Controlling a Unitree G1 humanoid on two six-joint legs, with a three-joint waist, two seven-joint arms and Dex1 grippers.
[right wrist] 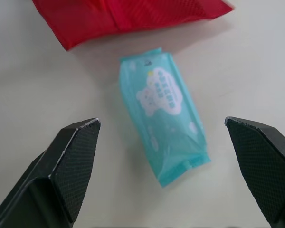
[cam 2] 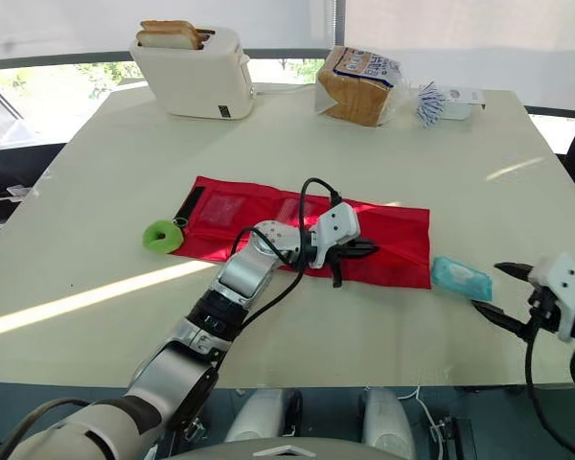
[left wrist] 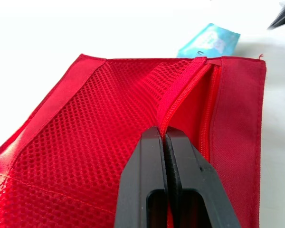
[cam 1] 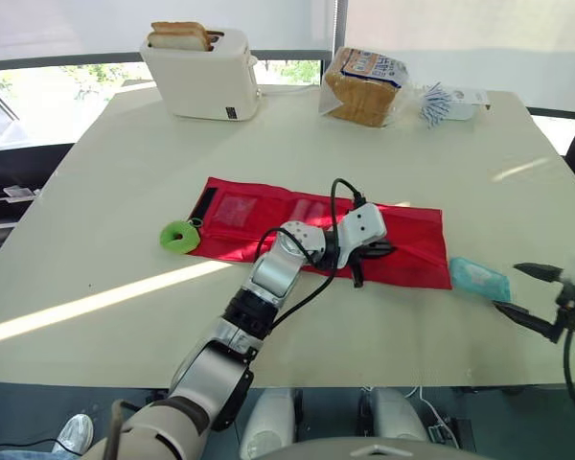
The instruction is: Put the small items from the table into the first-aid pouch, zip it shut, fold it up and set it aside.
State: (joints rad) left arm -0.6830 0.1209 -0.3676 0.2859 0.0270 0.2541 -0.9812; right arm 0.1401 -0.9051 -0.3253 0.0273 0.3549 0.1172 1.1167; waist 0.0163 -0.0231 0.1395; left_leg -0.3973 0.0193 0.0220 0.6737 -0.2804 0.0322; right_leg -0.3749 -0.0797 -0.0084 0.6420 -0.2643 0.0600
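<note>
A red first-aid pouch (cam 1: 268, 225) lies unfolded flat at the middle of the table, its mesh pocket's zipper (left wrist: 190, 85) partly open. My left gripper (cam 1: 369, 257) rests on the pouch's right half, shut, with its fingertips (left wrist: 154, 142) pinching the zipper edge of the mesh pocket. A teal packet of wipes (cam 1: 479, 279) lies on the table just off the pouch's right end. My right gripper (cam 2: 487, 286) hovers close to the right of the packet, wide open; in the right wrist view the packet (right wrist: 164, 114) lies between its spread fingers (right wrist: 76, 156).
A green ring (cam 1: 179, 237) lies at the pouch's left end by a black strap. At the table's far edge stand a white toaster (cam 1: 206, 72) with bread slices, a bagged loaf (cam 1: 364, 86) and a small blue-and-white bag (cam 1: 450, 103).
</note>
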